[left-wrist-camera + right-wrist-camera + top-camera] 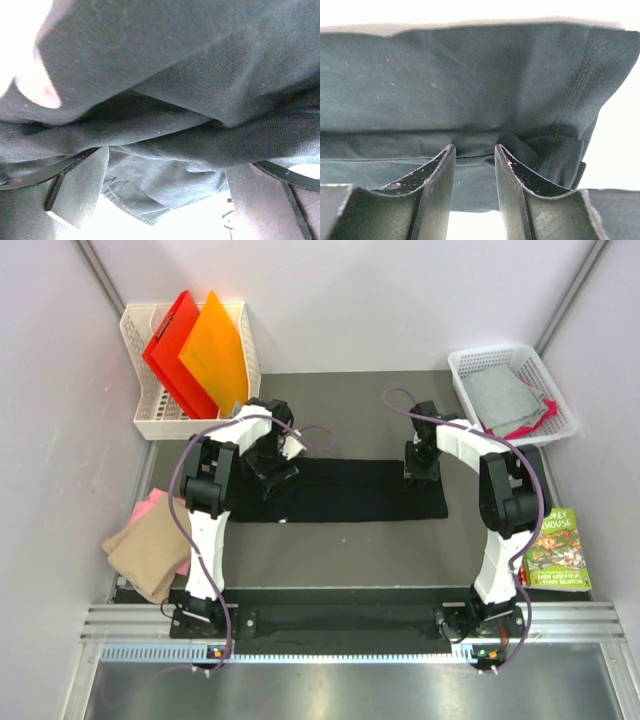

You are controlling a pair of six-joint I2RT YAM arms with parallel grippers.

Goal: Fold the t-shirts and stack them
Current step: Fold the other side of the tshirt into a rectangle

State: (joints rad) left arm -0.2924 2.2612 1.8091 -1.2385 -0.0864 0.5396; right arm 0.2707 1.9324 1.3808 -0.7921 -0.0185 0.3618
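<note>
Black t-shirt looks limp; I'd grab its folded edge. My left end effector is spread; right end effector half-closed, grip unclear.

Two arms stand here: left arm, right arm. Two white baskets: left basket, right basket. Two folders, both in the left basket: red folder, orange folder. One book. One dark mat. Three shirts out on the table: black shirt, tan shirt, pink shirt. Two more folded cloths lie in the right basket: grey cloth, magenta cloth.
</note>
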